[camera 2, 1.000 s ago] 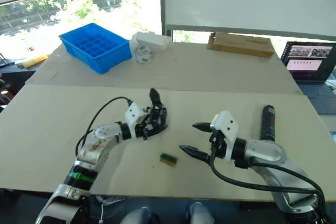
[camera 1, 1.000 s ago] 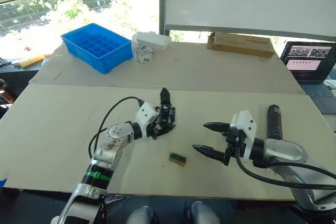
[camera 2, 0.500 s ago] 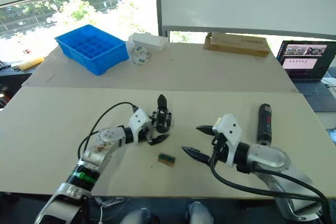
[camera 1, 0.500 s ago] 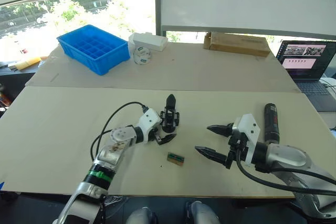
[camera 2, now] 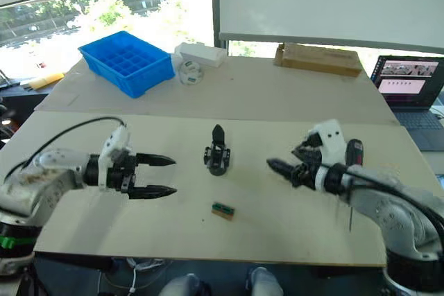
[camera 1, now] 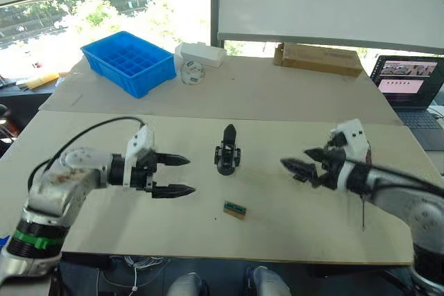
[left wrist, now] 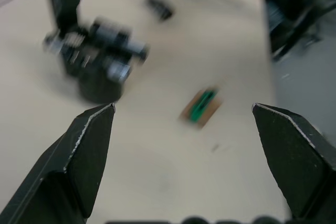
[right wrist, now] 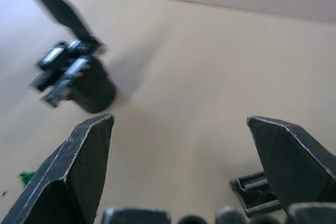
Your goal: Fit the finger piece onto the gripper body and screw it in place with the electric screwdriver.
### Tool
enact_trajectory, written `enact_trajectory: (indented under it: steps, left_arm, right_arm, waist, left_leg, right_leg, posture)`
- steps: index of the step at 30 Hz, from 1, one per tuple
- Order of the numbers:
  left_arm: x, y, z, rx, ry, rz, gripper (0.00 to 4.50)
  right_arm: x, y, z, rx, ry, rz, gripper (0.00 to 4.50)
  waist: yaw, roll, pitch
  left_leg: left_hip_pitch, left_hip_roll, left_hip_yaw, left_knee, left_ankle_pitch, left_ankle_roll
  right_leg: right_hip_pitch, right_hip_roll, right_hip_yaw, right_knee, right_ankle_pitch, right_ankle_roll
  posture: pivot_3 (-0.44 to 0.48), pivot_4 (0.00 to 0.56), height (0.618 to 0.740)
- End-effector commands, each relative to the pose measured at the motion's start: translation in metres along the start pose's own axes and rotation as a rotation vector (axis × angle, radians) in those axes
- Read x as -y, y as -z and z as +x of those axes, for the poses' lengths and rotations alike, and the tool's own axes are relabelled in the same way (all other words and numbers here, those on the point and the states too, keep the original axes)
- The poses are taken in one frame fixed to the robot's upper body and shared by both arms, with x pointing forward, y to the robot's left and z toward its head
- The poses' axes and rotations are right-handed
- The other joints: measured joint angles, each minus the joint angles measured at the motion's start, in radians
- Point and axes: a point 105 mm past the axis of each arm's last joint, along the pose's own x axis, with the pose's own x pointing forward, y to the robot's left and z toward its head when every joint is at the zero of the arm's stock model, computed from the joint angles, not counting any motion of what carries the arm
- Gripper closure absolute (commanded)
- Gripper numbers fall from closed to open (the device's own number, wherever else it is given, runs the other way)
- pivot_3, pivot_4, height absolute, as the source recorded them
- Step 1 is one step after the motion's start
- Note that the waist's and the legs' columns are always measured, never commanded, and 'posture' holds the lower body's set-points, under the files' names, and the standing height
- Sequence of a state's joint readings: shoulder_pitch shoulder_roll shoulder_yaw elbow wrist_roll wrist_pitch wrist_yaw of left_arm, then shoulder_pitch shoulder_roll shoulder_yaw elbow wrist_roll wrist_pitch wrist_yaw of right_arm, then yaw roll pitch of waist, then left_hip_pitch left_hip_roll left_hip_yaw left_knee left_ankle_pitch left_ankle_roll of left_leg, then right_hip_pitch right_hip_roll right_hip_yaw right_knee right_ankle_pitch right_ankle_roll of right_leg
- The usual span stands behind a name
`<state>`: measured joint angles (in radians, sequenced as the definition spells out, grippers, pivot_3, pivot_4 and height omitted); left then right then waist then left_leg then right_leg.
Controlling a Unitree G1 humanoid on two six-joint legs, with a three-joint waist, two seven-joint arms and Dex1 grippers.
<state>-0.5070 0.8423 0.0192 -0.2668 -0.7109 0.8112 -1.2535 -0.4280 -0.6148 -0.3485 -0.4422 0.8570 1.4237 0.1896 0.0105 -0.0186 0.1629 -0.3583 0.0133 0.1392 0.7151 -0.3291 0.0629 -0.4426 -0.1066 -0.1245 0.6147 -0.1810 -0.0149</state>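
The gripper body stands by itself in the middle of the table, with the finger piece rising upright from its top. Both also show in the wrist views: gripper body and gripper body. My left gripper is open and empty, a hand's width to the left of the body, pointing at it. To the body's right my right gripper is open and empty too. The electric screwdriver lies on the table mostly hidden under my right arm, its thin bit pointing toward the front edge.
A small green-topped brown block lies in front of the gripper body. A small loose black part lies near my right gripper. At the back stand a blue bin, a white box and a cardboard box; a laptop at far right.
My left gripper let go of the gripper body and drew back to the left, open. The body now stands alone. My right gripper moved right and back, over the screwdriver.
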Motion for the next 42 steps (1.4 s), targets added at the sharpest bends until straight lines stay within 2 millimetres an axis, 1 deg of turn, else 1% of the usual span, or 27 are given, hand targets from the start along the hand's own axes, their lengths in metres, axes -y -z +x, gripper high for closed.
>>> enact_trajectory:
  steps: [1, 4, 6, 7, 9, 12, 16, 18, 21, 23, 27, 30, 31, 35, 37, 39, 40, 41, 42]
  left_arm:
    - [0.012, -0.028, 0.002, 0.032, 0.080, 0.085, 0.09]
    - [0.012, -0.031, 0.007, 0.011, 0.079, 0.193, 0.09]
    - [0.016, -0.035, 0.010, 0.009, 0.101, 0.257, 0.09]
    - [0.020, -0.037, 0.015, 0.012, 0.114, 0.276, 0.09]
    - [0.024, -0.040, 0.019, 0.022, 0.127, 0.317, 0.09]
    - [0.027, -0.045, 0.019, 0.011, 0.131, 0.367, 0.09]
    - [0.027, -0.048, 0.020, 0.011, 0.133, 0.391, 0.09]
    - [0.024, -0.049, 0.022, 0.023, 0.110, 0.394, 0.09]
    - [0.023, -0.049, 0.022, 0.032, 0.095, 0.400, 0.09]
    - [0.024, -0.049, 0.022, 0.036, 0.086, 0.404, 0.09]
    - [0.024, -0.048, 0.022, 0.033, 0.082, 0.408, 0.09]
    - [0.025, -0.048, 0.020, 0.025, 0.085, 0.406, 0.00]
    - [0.024, -0.048, 0.020, 0.024, 0.085, 0.407, 0.00]
    - [0.024, -0.049, 0.022, 0.024, 0.087, 0.408, 0.00]
    - [0.023, -0.049, 0.022, 0.025, 0.088, 0.407, 0.00]
    - [0.024, -0.048, 0.021, 0.020, 0.092, 0.406, 0.00]
    - [0.024, -0.047, 0.021, 0.018, 0.094, 0.404, 0.00]
    - [0.024, -0.047, 0.021, 0.017, 0.095, 0.403, 0.00]
    - [0.024, -0.047, 0.021, 0.016, 0.098, 0.402, 0.00]
  right_arm:
    - [0.032, -0.015, -0.008, -0.044, 0.181, 0.085, 0.00]
    - [0.051, -0.007, -0.001, -0.115, 0.255, 0.199, 0.00]
    - [0.059, -0.002, 0.005, -0.165, 0.274, 0.269, 0.00]
    - [0.063, 0.000, 0.006, -0.195, 0.271, 0.308, 0.00]
    - [0.066, 0.002, 0.012, -0.238, 0.265, 0.375, 0.00]
    - [0.064, -0.001, 0.015, -0.307, 0.245, 0.394, 0.00]
    - [0.068, 0.003, 0.016, -0.401, 0.257, 0.416, 0.00]
    - [0.064, 0.001, 0.019, -0.424, 0.237, 0.419, 0.00]
    - [0.045, -0.004, 0.029, -0.440, 0.145, 0.409, 0.00]
    - [0.036, -0.003, 0.035, -0.454, 0.114, 0.400, 0.00]
    - [0.031, 0.004, 0.041, -0.486, 0.117, 0.396, 0.00]
    - [0.030, 0.013, 0.047, -0.516, 0.132, 0.393, 0.89]
    - [0.028, 0.015, 0.048, -0.523, 0.130, 0.389, 1.12]
    - [0.026, 0.021, 0.048, -0.544, 0.124, 0.357, 2.56]
    - [0.026, 0.021, 0.046, -0.547, 0.121, 0.324, 3.28]
    - [0.026, 0.012, 0.040, -0.534, 0.109, 0.252, 3.98]
    - [0.025, 0.006, 0.037, -0.527, 0.091, 0.228, 4.07]
    - [0.025, 0.002, 0.035, -0.524, 0.077, 0.213, 4.07]
    - [0.019, -0.005, 0.031, -0.523, 0.035, 0.153, 4.07]
  waist:
    - [-0.005, 0.001, 0.000]
    - [-0.013, 0.001, 0.000]
    - [-0.017, 0.001, 0.000]
    - [-0.021, 0.001, 0.000]
    - [-0.025, 0.002, 0.001]
    - [-0.029, 0.003, 0.001]
    - [-0.029, 0.003, 0.001]
    - [-0.030, 0.003, 0.001]
    - [-0.031, 0.003, 0.001]
    - [-0.030, 0.003, 0.001]
    - [-0.026, 0.003, 0.001]
    - [-0.026, 0.003, 0.000]
    - [-0.026, 0.003, 0.000]
    - [-0.037, 0.003, 0.000]
    - [-0.041, 0.003, 0.000]
    - [-0.042, 0.003, 0.000]
    - [-0.041, 0.004, 0.000]
    - [-0.038, 0.004, 0.001]
    - [-0.033, 0.005, 0.001]
  left_leg:
    - [-0.001, 0.000, 0.001, 0.000, 0.000, 0.000]
    - [0.001, 0.000, 0.002, -0.002, 0.000, 0.000]
    - [0.002, 0.000, 0.003, -0.004, 0.001, -0.001]
    - [0.002, 0.000, 0.003, -0.004, 0.001, -0.001]
    - [0.002, 0.000, 0.003, -0.004, 0.001, -0.001]
    - [0.003, 0.000, 0.004, -0.004, 0.001, -0.002]
    - [0.004, 0.001, 0.004, -0.004, 0.002, -0.003]
    - [0.004, 0.001, 0.004, -0.004, 0.002, -0.003]
    - [0.004, 0.002, 0.004, -0.004, 0.002, -0.003]
    - [0.004, 0.002, 0.004, -0.004, 0.002, -0.003]
    - [0.003, 0.002, 0.004, -0.004, 0.002, -0.003]
    - [0.003, 0.001, 0.003, -0.004, 0.002, -0.003]
    - [0.003, 0.001, 0.003, -0.004, 0.002, -0.003]
    - [0.004, 0.003, 0.004, -0.004, 0.002, -0.003]
    - [0.004, 0.003, 0.004, -0.004, 0.002, -0.003]
    - [0.004, 0.003, 0.004, -0.004, 0.002, -0.003]
    - [0.004, 0.003, 0.004, -0.004, 0.002, -0.003]
    - [0.004, 0.003, 0.004, -0.004, 0.002, -0.003]
    - [0.004, 0.003, 0.004, -0.004, 0.002, -0.003]
  right_leg:
    - [-0.001, 0.001, -0.001, 0.000, 0.000, 0.000]
    - [0.000, 0.004, -0.002, -0.001, 0.000, 0.000]
    - [0.001, 0.007, -0.003, -0.001, 0.000, 0.000]
    - [0.001, 0.007, -0.003, -0.001, 0.000, 0.000]
    - [0.001, 0.007, -0.003, -0.001, 0.000, 0.000]
    - [0.001, 0.006, -0.002, -0.002, 0.000, 0.000]
    - [0.001, 0.007, 0.000, -0.001, 0.000, 0.000]
    - [0.001, 0.007, 0.001, -0.002, 0.000, 0.000]
    - [0.001, 0.007, 0.001, -0.001, 0.000, 0.000]
    - [0.001, 0.007, 0.001, -0.001, 0.000, 0.000]
    - [0.001, 0.007, 0.001, -0.002, 0.000, 0.000]
    - [0.002, 0.007, 0.001, -0.002, 0.000, 0.000]
    - [0.002, 0.007, 0.001, -0.002, 0.000, 0.000]
    - [0.002, 0.008, 0.001, -0.002, 0.000, 0.000]
    - [0.002, 0.008, 0.001, -0.002, 0.000, 0.000]
    - [0.002, 0.008, 0.001, -0.001, 0.000, 0.000]
    - [0.001, 0.008, 0.001, -0.001, 0.000, 0.000]
    - [0.001, 0.008, 0.002, -0.001, 0.000, 0.000]
    - [0.001, 0.008, 0.002, -0.002, 0.000, 0.000]
  posture:
    - [0.000, 0.150, 0.738]
    - [0.000, 0.150, 0.738]
    - [0.000, 0.150, 0.738]
    - [0.000, 0.150, 0.738]
    - [0.000, 0.150, 0.738]
    - [0.000, 0.150, 0.738]
    - [0.000, 0.150, 0.738]
    - [0.000, 0.150, 0.738]
    - [0.000, 0.150, 0.738]
    - [0.000, 0.150, 0.738]
    - [0.000, 0.150, 0.738]
    - [0.000, 0.150, 0.738]
    - [0.000, 0.150, 0.738]
    - [0.000, 0.150, 0.738]
    - [0.000, 0.150, 0.738]
    - [0.000, 0.150, 0.738]
    - [0.000, 0.150, 0.738]
    - [0.000, 0.150, 0.738]
    - [0.000, 0.150, 0.738]
